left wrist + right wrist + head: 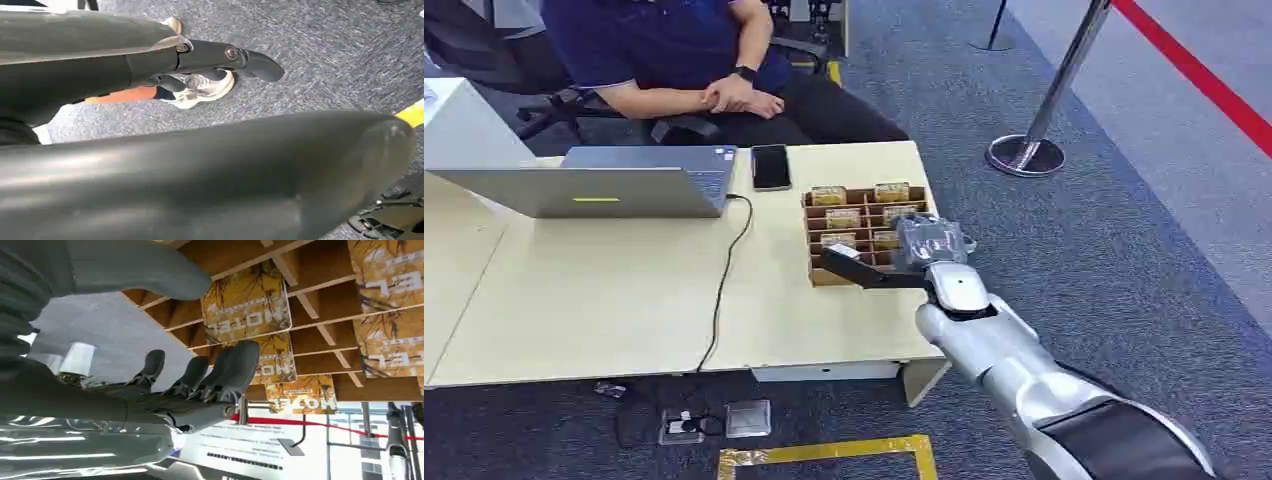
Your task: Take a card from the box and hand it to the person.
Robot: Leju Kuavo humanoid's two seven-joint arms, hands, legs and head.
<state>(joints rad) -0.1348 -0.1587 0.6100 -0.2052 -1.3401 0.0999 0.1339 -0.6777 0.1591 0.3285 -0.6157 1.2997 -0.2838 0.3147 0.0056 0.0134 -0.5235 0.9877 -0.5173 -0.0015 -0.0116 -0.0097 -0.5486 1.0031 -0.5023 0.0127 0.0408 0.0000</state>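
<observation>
wooden box [864,232]: slotted, on the right end of the pale table [604,300], yellow-brown cards [828,194] standing in its compartments. right hand [929,245]: over the box's near right corner, fingers [235,371] apart, thumb [135,270] spread wide, nothing held; fingertips near one card [247,305], contact cannot be told. left hand [220,62]: above grey carpet, fingers extended, holding nothing. person [674,50]: seated behind the table, hands together. laptop [594,180] and black phone [770,166]: on the table, left of the box.
</observation>
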